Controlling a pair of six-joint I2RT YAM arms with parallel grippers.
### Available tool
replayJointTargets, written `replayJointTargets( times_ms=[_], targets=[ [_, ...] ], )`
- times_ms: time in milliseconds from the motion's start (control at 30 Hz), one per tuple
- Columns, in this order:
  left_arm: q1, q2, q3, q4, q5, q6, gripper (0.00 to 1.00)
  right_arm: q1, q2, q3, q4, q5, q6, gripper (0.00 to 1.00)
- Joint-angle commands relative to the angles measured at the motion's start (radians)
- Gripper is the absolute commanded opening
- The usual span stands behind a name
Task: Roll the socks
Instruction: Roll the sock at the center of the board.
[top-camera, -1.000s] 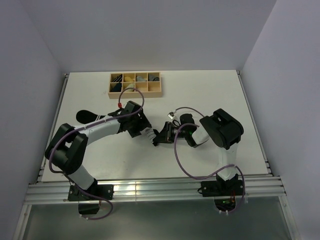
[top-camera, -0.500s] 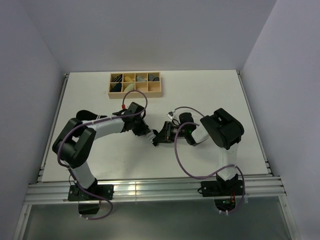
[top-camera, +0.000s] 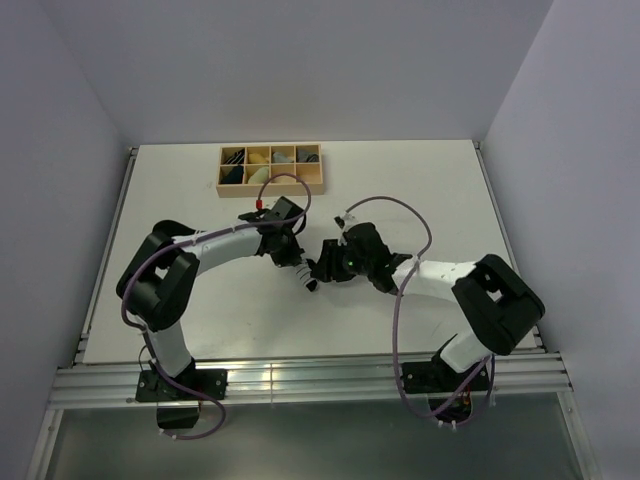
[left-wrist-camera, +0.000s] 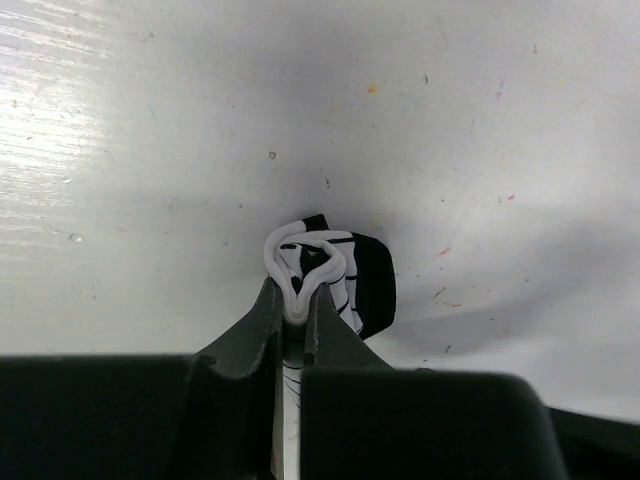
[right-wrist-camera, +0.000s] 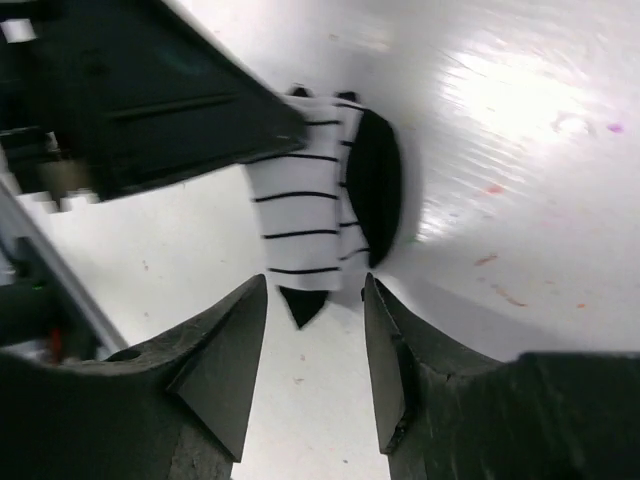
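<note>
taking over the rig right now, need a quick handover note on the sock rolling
Left hand: shut on the white folded edge of the striped sock.
Right hand: open, just short of the sock's pointed end, gripping nothing.
The sock is mid-table, bunched between the two hands. I cannot tell if it is lifted or resting.
Black sock: not clearly visible in any view.
Compartment box: at the far edge, some compartments filled.
Done: striped sock partly folded over.
Left: finish its roll, then find and roll the black one.
</note>
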Motion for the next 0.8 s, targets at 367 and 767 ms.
replayJointTargets(
  times_ms=[367,767],
  targets=[
    [-0.046,0.059,0.116,-0.146,-0.068,0.049,0.0,0.381,0.046,0.213,-0.216,0.696,-0.261,0.58],
    [-0.046,0.094,0.145,-0.161,-0.035,0.049,0.0,0.47,0.141,0.212,-0.142,0.775,-0.338,0.55]
  ],
)
